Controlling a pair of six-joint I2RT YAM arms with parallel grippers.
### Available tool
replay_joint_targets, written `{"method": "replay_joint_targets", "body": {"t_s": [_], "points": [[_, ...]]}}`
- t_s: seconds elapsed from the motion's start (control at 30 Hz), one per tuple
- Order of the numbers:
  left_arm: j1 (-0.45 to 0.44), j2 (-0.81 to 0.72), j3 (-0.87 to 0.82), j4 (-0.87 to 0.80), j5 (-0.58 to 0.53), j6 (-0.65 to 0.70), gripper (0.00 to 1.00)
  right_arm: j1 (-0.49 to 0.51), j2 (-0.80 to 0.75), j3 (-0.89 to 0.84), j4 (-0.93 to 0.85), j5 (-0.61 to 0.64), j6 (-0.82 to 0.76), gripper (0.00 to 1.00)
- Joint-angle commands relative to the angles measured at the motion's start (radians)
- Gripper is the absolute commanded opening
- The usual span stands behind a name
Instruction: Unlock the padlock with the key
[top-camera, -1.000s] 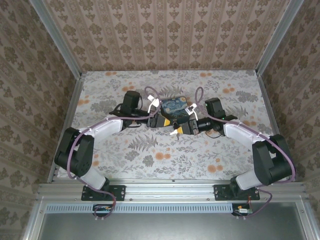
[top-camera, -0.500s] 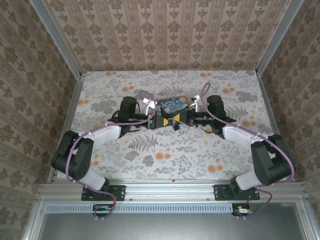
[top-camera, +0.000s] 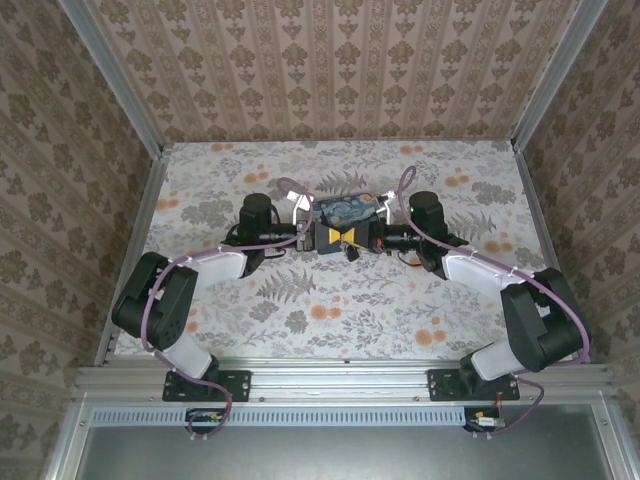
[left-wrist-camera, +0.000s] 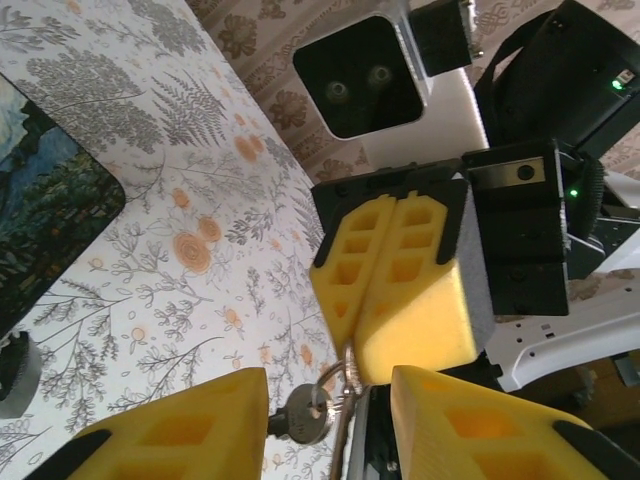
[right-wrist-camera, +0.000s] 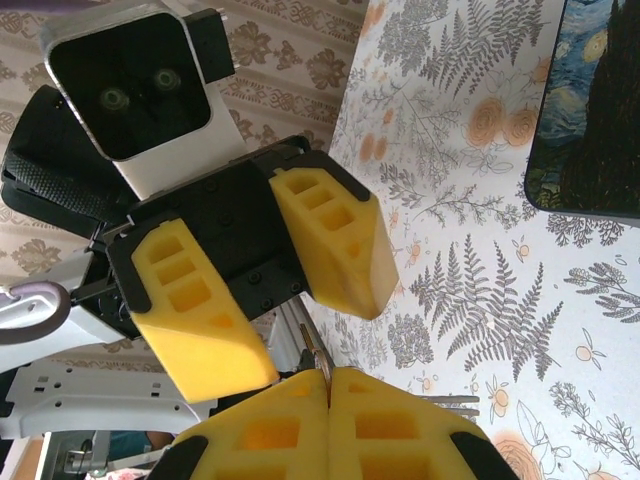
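Note:
My right gripper (right-wrist-camera: 328, 385) is shut on the key (right-wrist-camera: 325, 368), whose thin metal edge sticks out of the seam between its yellow pads. In the left wrist view the same gripper (left-wrist-camera: 375, 300) holds the ring, and a second, round-headed key (left-wrist-camera: 305, 415) dangles from it. That key hangs between the fingers of my left gripper (left-wrist-camera: 330, 400), which stand apart and open. A small dark part (left-wrist-camera: 276, 424) beside the key's head is mostly hidden by a finger; it looks like the padlock. From above, both grippers (top-camera: 335, 237) (top-camera: 360, 238) meet tip to tip.
The blue-and-yellow swirl-painted box (top-camera: 345, 209) lies on the floral table (top-camera: 300, 310) just behind the two grippers; its dark edge (left-wrist-camera: 40, 230) (right-wrist-camera: 590, 110) shows in both wrist views. Patterned walls close in the back and both sides.
Both grippers have moved a little away from the arm bases towards the box and closer together. They now sit level and tip to tip, and the left arm's elbow has barely moved.

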Motion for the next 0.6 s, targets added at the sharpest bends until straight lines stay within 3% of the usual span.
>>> {"method": "replay_joint_targets", "body": {"t_s": [0.0,0.13,0.3,0.47,0.57], "points": [[-0.009,0.000,0.000,0.051,0.048,-0.013,0.31,0.007,0.012,0.014,0.034,0.013,0.008,0.00],[-0.011,-0.007,-0.003,0.048,0.061,-0.010,0.18,0.007,0.016,0.013,0.038,0.017,0.011,0.00],[-0.012,-0.009,-0.006,0.030,0.064,0.002,0.16,0.007,0.010,0.006,0.041,0.020,0.012,0.00],[-0.012,-0.012,0.000,0.028,0.080,0.008,0.00,0.007,0.004,-0.002,0.033,-0.009,-0.001,0.00],[-0.013,-0.017,0.016,0.000,0.111,0.029,0.00,0.001,-0.010,0.008,-0.064,-0.079,-0.107,0.12]]}}
